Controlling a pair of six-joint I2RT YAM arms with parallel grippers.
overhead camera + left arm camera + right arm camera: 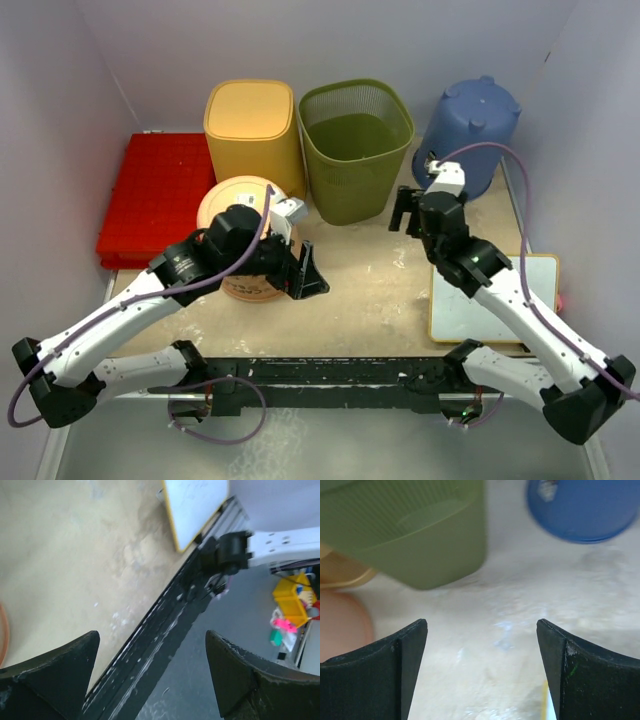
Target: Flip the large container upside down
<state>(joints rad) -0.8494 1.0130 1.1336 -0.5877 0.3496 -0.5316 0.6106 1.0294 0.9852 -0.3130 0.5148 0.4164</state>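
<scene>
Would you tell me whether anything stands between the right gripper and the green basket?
Nothing visible does. The right gripper, open, hangs beside the green basket's right wall, with only bare table between them; the blue bucket sits off to the other side.

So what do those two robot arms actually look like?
The left arm and right arm have white shells and black joints, with a thin purple cable looping along each. The left end effector and right end effector each have two black wedge-shaped fingers.
</scene>
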